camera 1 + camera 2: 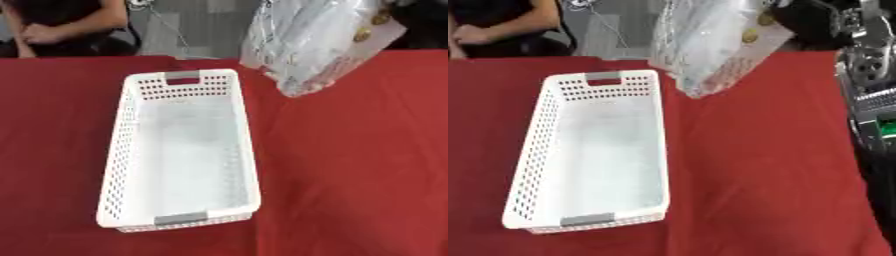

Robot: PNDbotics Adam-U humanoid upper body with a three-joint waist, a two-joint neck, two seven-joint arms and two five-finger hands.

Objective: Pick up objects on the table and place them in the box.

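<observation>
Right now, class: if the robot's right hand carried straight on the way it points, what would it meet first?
That can't be told from these views: the right hand is only a dark shape in the upper right corner, and which way it points, and so what it would meet first, is unclear.

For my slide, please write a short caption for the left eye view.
Empty white perforated basket on a red tablecloth, with a clear plastic bag held above its far right corner.

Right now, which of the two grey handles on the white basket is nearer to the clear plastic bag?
The far handle of the basket; the bag hangs just right of it. The near handle is at the opposite end.
</observation>
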